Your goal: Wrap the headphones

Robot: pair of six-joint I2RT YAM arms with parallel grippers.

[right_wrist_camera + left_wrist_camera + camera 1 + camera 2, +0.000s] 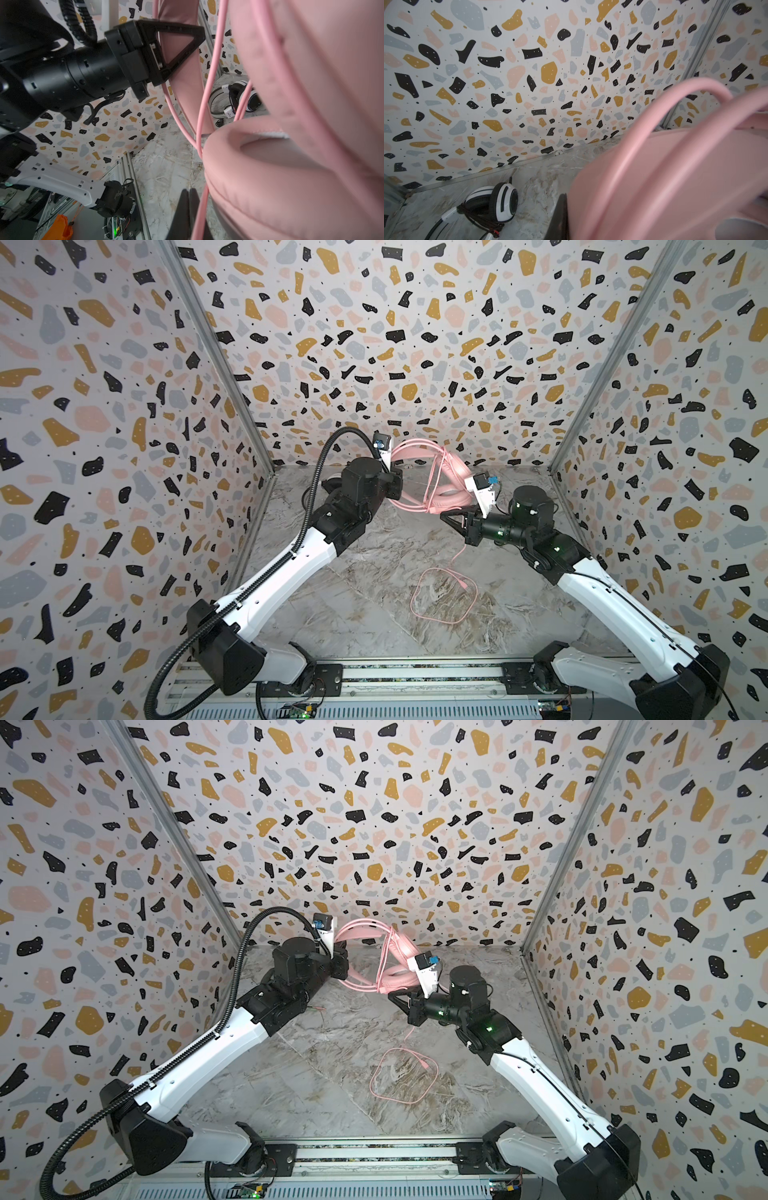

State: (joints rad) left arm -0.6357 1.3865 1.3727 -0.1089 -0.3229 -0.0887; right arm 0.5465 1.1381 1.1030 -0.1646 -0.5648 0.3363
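**Pink headset gripped between two arms, cable partly wound**

The left end effector is clenched on the headband of the pink headset. In the right wrist view one of its black triangular fingers lies across the padded band. The right end effector is clenched too, just below the headset's lower earcup. The pink cable runs right against its fingers. Whether the cable is nipped between them cannot be made out.

In both top views the pink headset sits towards the rear middle of the worktop, between the two end effectors. Its headband arches towards the left arm and its round earcups face the right arm. Several turns of the pink cable cross the headset from headband to earcups. Below the right end effector the rest of the cable drops to the worktop and lies there in a loose open loop with its plug end, well in front of the headset.

The white-and-black headset lies on the worktop at the foot of the terrazzo-patterned wall, well apart from the pink one. Its thin dark cable is bunched around it. It shows clearly only in the wrist views.
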